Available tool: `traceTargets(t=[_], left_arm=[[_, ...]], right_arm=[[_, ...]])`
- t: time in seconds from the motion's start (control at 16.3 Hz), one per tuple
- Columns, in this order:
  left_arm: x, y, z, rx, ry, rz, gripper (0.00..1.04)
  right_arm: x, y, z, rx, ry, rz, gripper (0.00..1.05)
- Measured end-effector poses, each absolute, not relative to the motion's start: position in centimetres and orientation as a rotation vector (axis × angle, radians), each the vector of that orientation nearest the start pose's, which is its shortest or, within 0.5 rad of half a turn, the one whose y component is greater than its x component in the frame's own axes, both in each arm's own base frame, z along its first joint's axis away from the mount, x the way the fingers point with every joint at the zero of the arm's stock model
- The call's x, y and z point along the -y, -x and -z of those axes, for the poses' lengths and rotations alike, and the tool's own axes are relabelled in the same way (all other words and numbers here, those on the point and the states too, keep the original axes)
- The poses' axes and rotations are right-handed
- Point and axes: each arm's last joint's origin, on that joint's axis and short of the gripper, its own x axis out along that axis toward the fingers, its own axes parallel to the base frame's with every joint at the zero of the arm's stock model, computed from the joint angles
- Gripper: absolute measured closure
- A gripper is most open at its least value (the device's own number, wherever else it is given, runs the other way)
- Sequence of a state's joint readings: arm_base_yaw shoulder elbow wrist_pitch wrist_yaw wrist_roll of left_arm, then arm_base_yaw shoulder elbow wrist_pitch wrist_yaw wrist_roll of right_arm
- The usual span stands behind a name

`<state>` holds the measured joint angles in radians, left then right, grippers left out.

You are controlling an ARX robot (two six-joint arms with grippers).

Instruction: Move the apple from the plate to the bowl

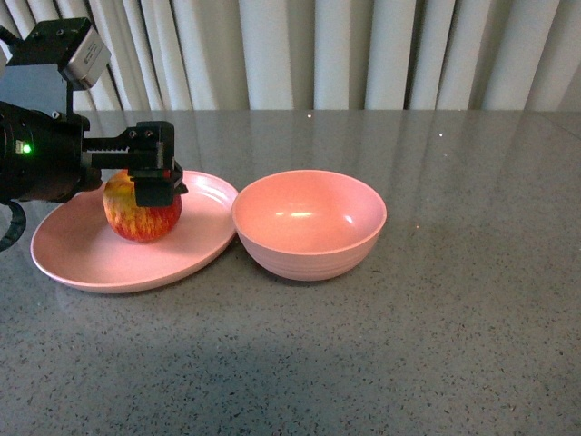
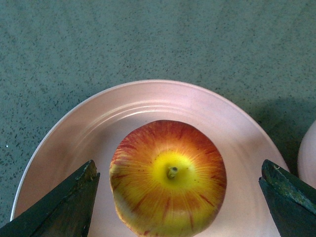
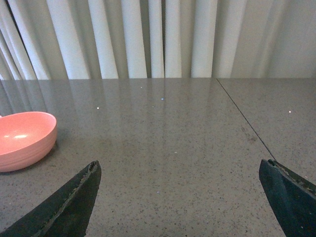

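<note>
A red apple (image 1: 141, 214) with yellow streaks sits on the wide pink plate (image 1: 82, 259) at the left of the grey table. My left gripper (image 1: 152, 177) hangs just above it, open. From the left wrist the apple (image 2: 168, 177) shows stem-up between the two spread dark fingers (image 2: 64, 202), which stand apart from it on either side over the plate (image 2: 123, 106). The deep pink bowl (image 1: 310, 224) stands right beside the plate, with nothing in it. My right gripper (image 3: 180, 197) is open over bare table, with the bowl (image 3: 24, 138) off to one side.
A pale pleated curtain (image 1: 318, 50) hangs behind the table's far edge. The speckled grey tabletop (image 1: 436, 345) stretches to the right and front of the bowl. A thin seam (image 3: 244, 121) runs across the table in the right wrist view.
</note>
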<state>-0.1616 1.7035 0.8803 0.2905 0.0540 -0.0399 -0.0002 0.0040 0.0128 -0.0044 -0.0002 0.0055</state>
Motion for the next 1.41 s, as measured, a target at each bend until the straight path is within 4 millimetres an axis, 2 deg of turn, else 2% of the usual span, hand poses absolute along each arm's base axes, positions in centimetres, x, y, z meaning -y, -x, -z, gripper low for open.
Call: traceTargets(t=[0.31,0.61,0.73,0.8,0.92,0.98,1.04,1.16,1.29,1.41], left_arm=[[5.5,-35.6,-16.2,-0.592,0.055,0.208,0.07],[5.6,-35.7,-15.0,-0.650,0.064,0.222,0.08],[5.6,-35.7,-15.0,-0.650,0.065,0.225,0.28],[5.6,-35.8,-15.1,-0.651,0.064,0.225,0.33],[5.6,-35.7,-15.4,-0.653,0.060,0.226,0.36],[5.5,-35.6,-15.9,-0.646,0.057,0.224,0.36],[5.5,-35.3,-17.2,-0.620,0.053,0.224,0.37],[6.4,-34.6,-21.7,-0.506,0.027,0.252,0.37],[8.6,-33.4,-25.2,-0.422,0.010,0.316,0.37],[11.4,-32.3,-26.9,-0.386,-0.009,0.400,0.37]], right_arm=[[0.0,-9.7,-16.7,0.004,-0.006,0.000,0.07],[0.0,-9.7,-16.7,0.004,-0.006,0.000,0.07],[0.0,-9.7,-16.7,0.004,-0.006,0.000,0.07],[0.0,-9.7,-16.7,0.004,-0.006,0.000,0.07],[0.0,-9.7,-16.7,0.004,-0.006,0.000,0.07],[0.0,-9.7,-16.7,0.004,-0.006,0.000,0.07],[0.0,-9.7,-16.7,0.004,-0.006,0.000,0.07],[0.0,-9.7,-16.7,0.004,-0.006,0.000,0.07],[0.0,-9.7,-16.7,0.004,-0.006,0.000,0.07],[0.0,-9.7,-16.7,0.004,-0.006,0.000,0.07]])
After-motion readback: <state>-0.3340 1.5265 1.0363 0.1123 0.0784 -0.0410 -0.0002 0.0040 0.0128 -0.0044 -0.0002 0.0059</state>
